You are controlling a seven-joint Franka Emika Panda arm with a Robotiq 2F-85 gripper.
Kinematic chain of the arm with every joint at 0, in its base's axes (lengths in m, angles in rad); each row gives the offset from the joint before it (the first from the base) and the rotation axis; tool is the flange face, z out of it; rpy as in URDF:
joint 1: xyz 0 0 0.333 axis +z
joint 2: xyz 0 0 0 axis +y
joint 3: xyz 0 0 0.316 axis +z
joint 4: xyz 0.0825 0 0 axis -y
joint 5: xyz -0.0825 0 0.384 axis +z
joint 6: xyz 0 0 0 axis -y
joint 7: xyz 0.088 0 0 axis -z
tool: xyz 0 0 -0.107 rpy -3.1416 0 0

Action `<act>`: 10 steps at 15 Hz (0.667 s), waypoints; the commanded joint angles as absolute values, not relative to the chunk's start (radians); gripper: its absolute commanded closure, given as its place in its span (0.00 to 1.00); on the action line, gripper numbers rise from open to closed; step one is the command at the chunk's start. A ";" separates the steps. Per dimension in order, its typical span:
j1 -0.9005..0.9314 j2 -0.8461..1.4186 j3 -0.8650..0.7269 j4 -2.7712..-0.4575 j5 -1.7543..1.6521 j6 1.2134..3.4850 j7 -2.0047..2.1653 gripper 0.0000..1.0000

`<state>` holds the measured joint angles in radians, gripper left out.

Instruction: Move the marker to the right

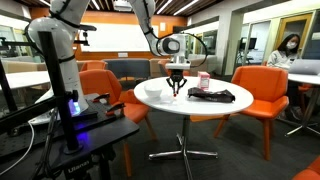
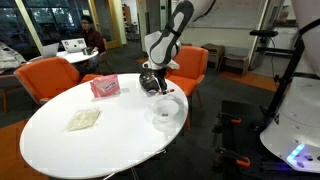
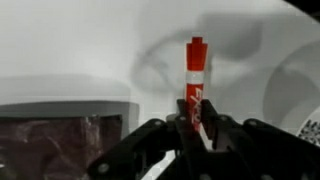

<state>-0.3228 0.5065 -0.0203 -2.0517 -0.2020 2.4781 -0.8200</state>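
Observation:
In the wrist view the red marker (image 3: 195, 75) stands up from between my gripper's black fingers (image 3: 194, 122), which are shut on its lower part. In both exterior views the gripper (image 1: 177, 88) (image 2: 153, 88) hangs just above the round white table (image 1: 215, 108), beside the white bowl (image 1: 153, 91) (image 2: 167, 108). The marker is small but visible in the exterior views.
A flat black pouch (image 1: 211, 95) lies on the table and looks dark in both exterior views (image 2: 84, 119); its corner shows in the wrist view (image 3: 55, 140). A pink-and-white box (image 1: 204, 80) (image 2: 105, 87) stands near it. Orange chairs (image 1: 265, 95) ring the table.

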 commanded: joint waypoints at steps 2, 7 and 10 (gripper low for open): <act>-0.324 0.451 -0.045 -2.111 -0.313 2.461 -1.000 0.95; -0.324 0.476 -0.058 -2.139 -0.346 2.496 -1.132 0.95; -0.325 0.480 -0.057 -2.147 -0.356 2.496 -1.195 0.95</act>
<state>-0.3293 0.4876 -0.0497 -2.1305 -0.3316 2.4743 -1.1380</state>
